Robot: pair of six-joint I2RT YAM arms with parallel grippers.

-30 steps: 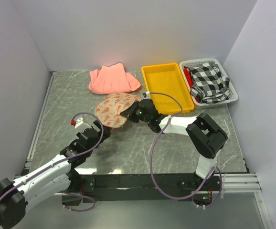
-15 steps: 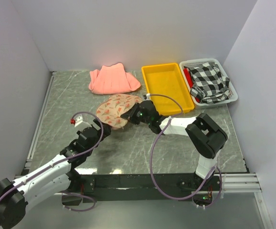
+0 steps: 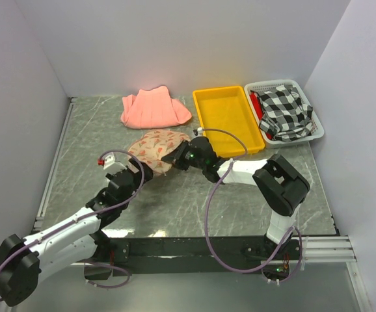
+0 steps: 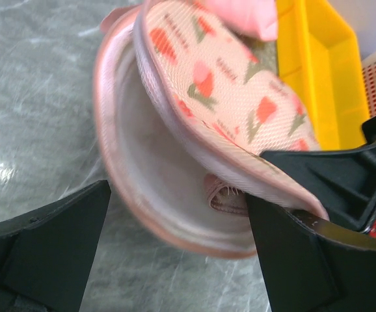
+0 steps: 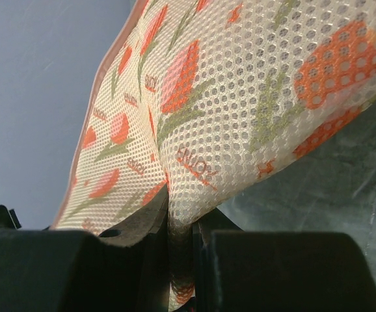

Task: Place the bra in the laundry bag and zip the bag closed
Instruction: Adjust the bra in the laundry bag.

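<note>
The laundry bag (image 3: 151, 147), beige mesh with red-orange tulip prints and pink edging, lies at mid-table. My right gripper (image 3: 177, 158) is shut on its right edge and holds the upper flap (image 4: 233, 97) raised, so the mouth gapes. The pinched mesh shows in the right wrist view (image 5: 240, 84) between the closed jaws (image 5: 183, 247). My left gripper (image 3: 140, 170) is open at the bag's near edge, its jaws (image 4: 175, 260) on either side of the mouth. A dusty-pink stitched piece (image 4: 228, 197) shows inside; I cannot tell if it is the bra, which is otherwise hidden.
A salmon-pink folded cloth (image 3: 154, 109) lies at the back. A yellow tray (image 3: 209, 121) stands just right of the bag, close behind the right gripper. A white basket (image 3: 316, 133) holding a black-and-white checked cloth (image 3: 284, 112) is at the back right. Walls enclose three sides.
My left gripper has moved forward up to the bag's near edge. The right gripper has shifted the held flap slightly left and up, and the bag has bunched a little.
</note>
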